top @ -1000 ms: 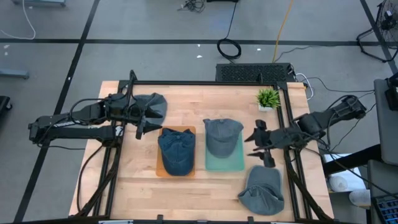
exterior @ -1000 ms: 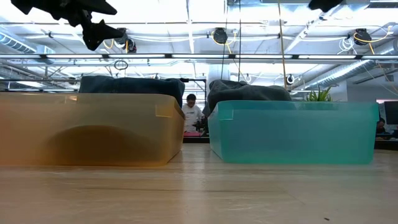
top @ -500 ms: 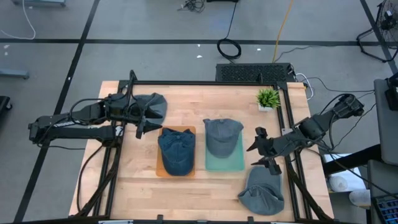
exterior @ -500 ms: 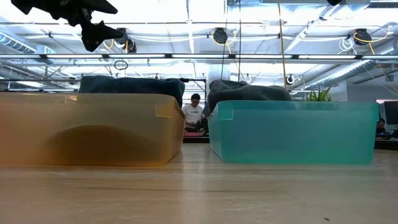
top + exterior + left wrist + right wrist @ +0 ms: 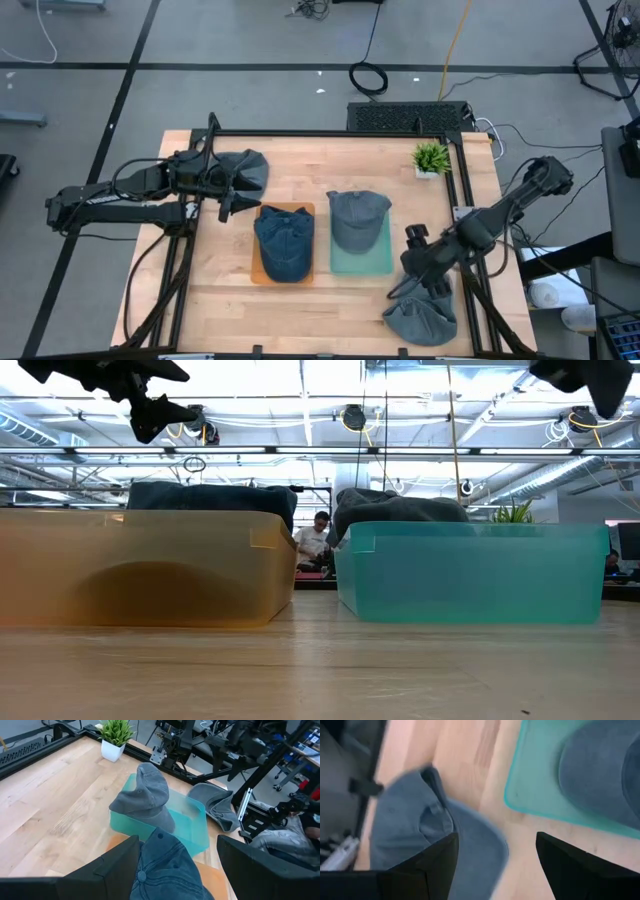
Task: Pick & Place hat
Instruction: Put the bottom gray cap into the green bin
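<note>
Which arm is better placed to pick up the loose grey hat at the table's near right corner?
The right. Its open pincer hangs right above the loose grey fabric hat, while the left pincer waits across the table near another grey hat.

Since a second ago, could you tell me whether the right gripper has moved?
Yes. In the high view, the right gripper has swung away from the potted plant toward the table's near edge, and is now open over the grey hat beside the teal bin.
</note>
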Controlling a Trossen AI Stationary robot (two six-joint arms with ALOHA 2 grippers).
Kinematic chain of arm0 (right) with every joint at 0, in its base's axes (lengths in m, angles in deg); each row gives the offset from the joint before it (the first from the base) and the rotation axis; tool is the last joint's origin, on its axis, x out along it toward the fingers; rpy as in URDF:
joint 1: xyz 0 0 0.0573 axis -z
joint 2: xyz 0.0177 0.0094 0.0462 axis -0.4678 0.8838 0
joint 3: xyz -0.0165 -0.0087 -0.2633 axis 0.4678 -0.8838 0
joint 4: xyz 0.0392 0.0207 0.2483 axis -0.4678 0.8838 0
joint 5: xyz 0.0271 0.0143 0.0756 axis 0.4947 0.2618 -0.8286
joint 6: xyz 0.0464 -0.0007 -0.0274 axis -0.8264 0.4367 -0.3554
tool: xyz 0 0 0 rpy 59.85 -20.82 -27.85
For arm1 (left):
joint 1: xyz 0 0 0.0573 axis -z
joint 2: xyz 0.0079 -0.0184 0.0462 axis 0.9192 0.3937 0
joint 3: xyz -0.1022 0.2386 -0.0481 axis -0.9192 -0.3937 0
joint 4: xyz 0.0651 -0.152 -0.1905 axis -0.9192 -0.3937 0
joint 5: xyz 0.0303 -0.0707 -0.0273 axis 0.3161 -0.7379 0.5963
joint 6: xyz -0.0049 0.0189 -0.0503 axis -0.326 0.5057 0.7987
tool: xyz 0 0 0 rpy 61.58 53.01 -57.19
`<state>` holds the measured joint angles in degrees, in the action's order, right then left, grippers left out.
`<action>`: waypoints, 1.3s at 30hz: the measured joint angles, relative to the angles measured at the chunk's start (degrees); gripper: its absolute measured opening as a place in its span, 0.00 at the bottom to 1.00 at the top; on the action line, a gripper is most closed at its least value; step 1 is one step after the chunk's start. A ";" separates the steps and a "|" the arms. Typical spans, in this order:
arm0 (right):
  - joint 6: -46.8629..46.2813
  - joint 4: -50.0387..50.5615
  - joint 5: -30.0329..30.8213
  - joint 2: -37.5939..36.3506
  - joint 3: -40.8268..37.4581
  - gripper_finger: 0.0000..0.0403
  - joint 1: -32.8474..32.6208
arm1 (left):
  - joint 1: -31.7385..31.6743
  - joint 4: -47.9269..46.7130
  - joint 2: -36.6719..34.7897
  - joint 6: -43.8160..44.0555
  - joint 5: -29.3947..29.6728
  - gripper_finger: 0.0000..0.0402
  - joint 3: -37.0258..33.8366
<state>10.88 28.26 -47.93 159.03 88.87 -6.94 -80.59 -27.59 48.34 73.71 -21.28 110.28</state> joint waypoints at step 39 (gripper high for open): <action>9.85 -7.45 -5.95 6.78 -11.00 0.63 -0.81 | 0.02 -0.11 0.02 1.07 -0.04 0.67 0.02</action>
<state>20.73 20.80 -53.87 165.82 77.87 -7.75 -80.57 -27.70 48.37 74.78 -21.32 110.30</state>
